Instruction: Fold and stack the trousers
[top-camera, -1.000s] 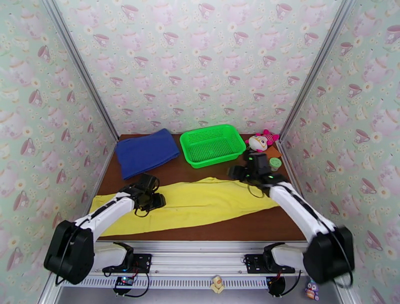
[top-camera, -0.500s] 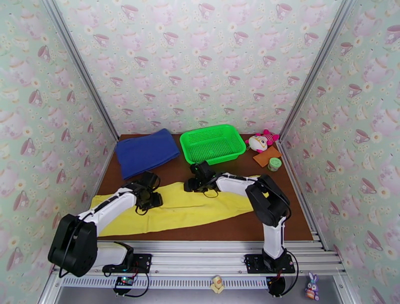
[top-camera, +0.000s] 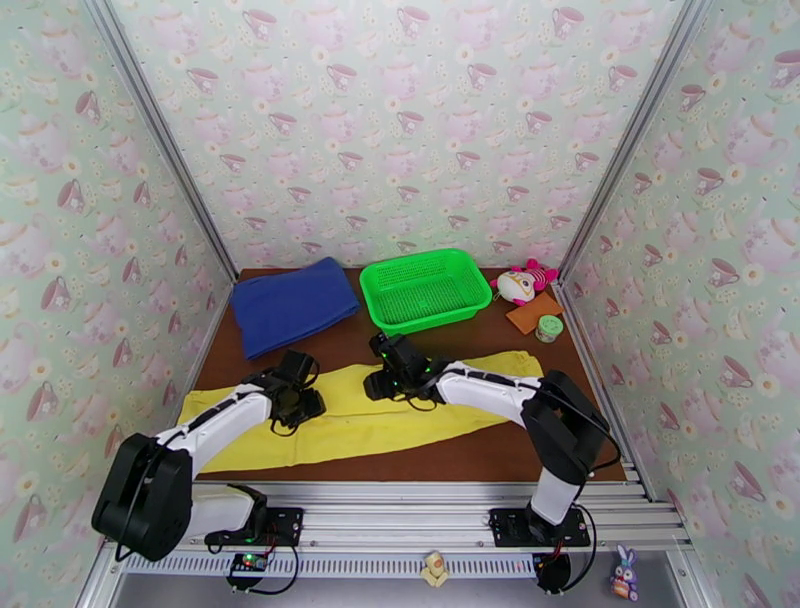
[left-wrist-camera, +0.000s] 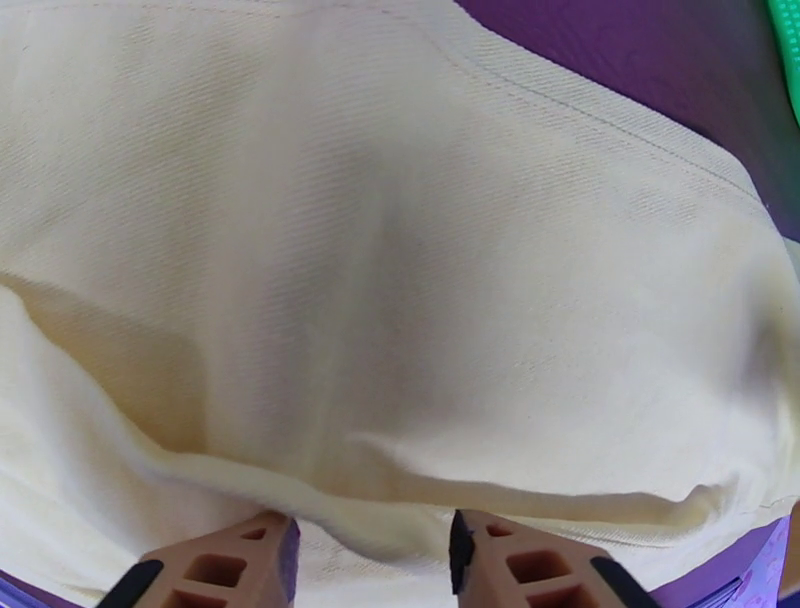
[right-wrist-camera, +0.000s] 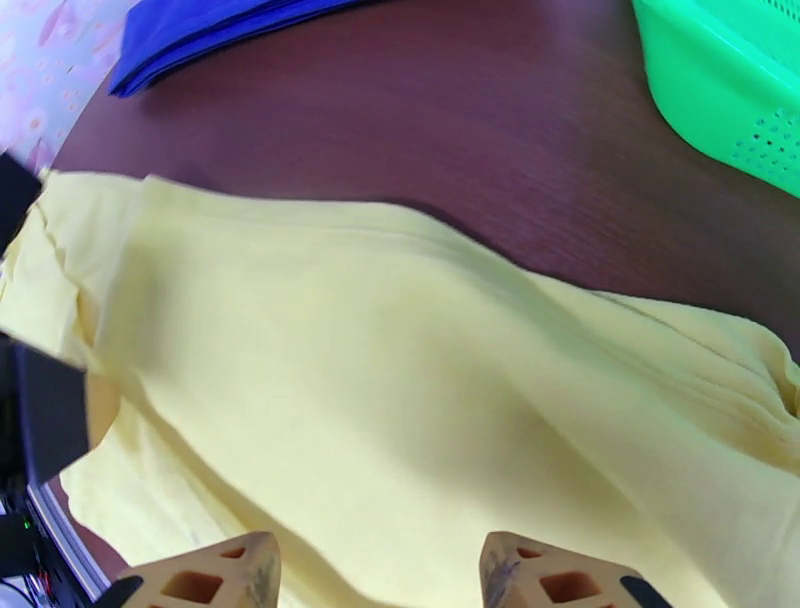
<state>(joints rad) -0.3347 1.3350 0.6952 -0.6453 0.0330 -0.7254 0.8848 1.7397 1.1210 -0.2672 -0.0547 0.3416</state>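
Left jaws and right jaws both apart, low over the yellow trousers (top-camera: 352, 425).

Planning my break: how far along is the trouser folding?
Done: the trousers lie flattened in one long strip across the table, apparently folded lengthwise. In hand: both grippers are low over the strip, the right gripper open above its middle, the left gripper straddling a ridge of cloth. Left: no crosswise fold shows, and nothing is stacked yet.
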